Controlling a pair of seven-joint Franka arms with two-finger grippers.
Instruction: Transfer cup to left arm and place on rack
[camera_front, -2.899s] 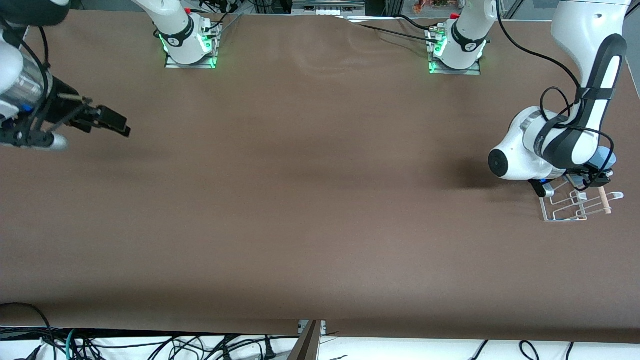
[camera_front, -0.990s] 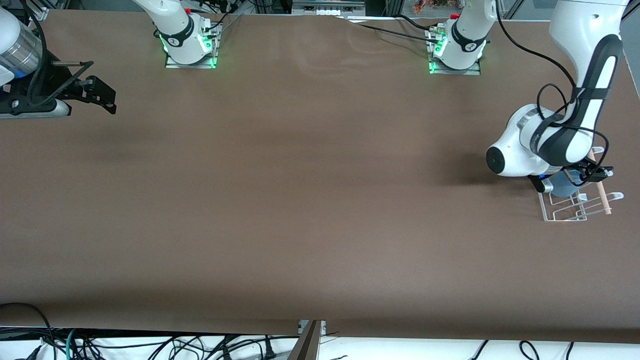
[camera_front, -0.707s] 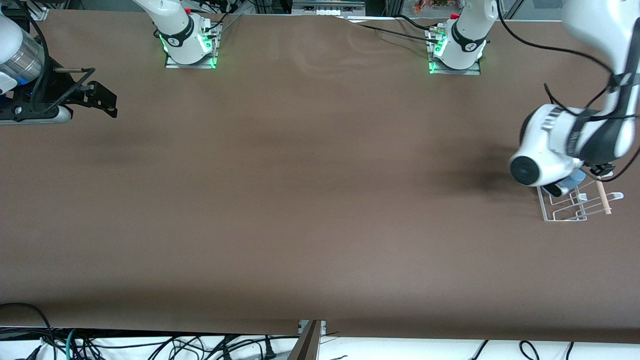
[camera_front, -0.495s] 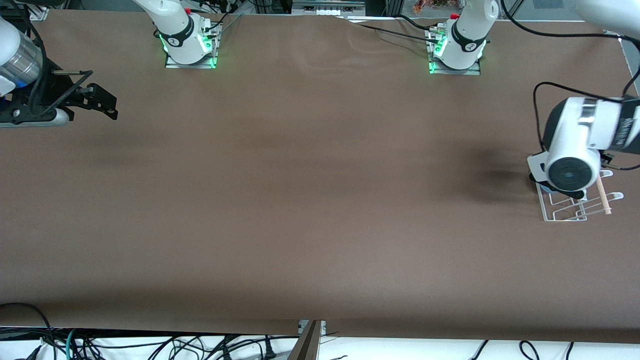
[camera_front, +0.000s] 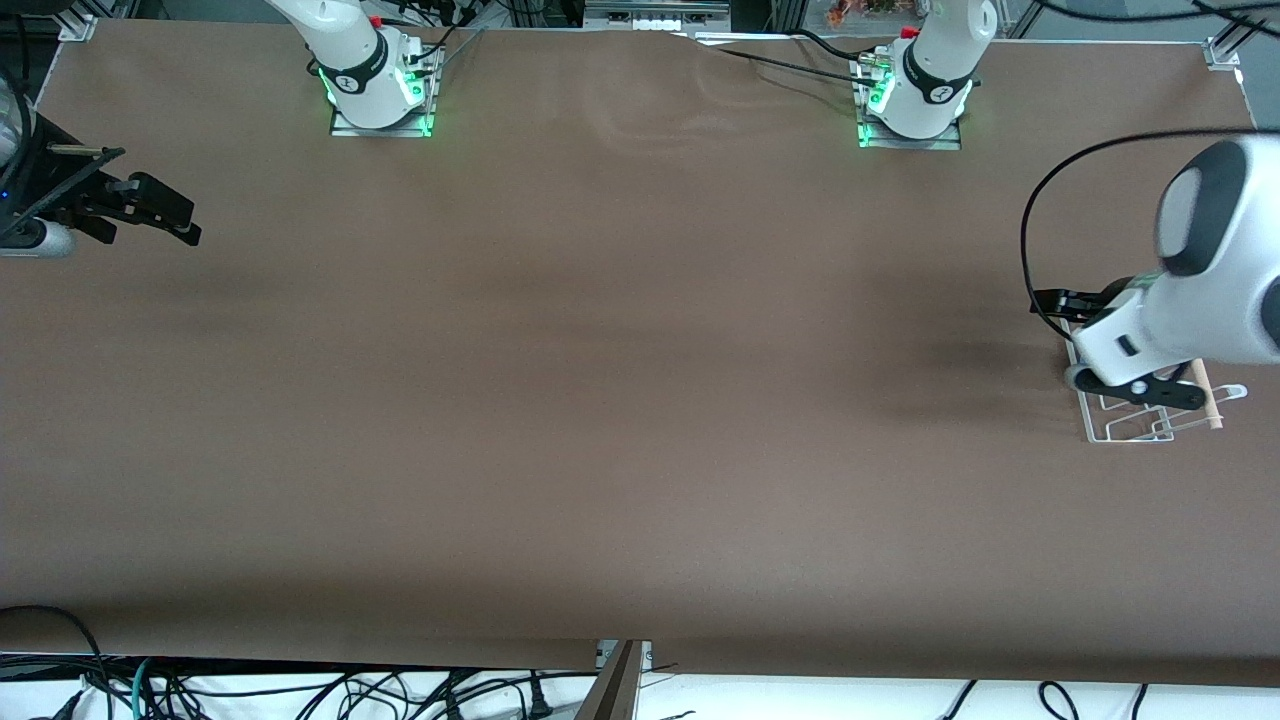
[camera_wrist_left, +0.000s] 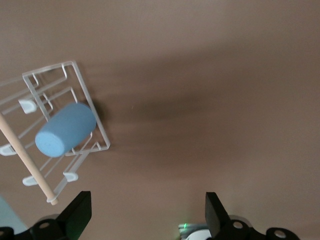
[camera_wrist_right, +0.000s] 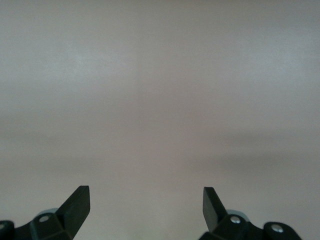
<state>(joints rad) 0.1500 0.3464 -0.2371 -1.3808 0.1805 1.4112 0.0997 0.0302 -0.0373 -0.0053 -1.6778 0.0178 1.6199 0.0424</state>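
1. The cup (camera_wrist_left: 66, 129) lay tilted on the rack (camera_wrist_left: 87, 100) at the left arm's end of the bench (camera_front: 620, 400); the left arm (camera_front: 1190, 310) hid it from the front camera.
2. The left claw (camera_wrist_left: 147, 215) hung above, fingers spread wide, empty.
3. The right claw (camera_front: 150, 205), half cut off at the frame's edge, waited open and empty.

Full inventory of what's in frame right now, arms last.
cup: one, light blue, lying tilted on the rack's pegs, free of both grippers.
rack: one, clear-white frame with one pale wooden rod along its side, at the left arm's end of the table.
table: one, brown.
left gripper: one, black, open, above the table beside the rack.
right gripper: one, black, open, waiting over the right arm's end of the table.
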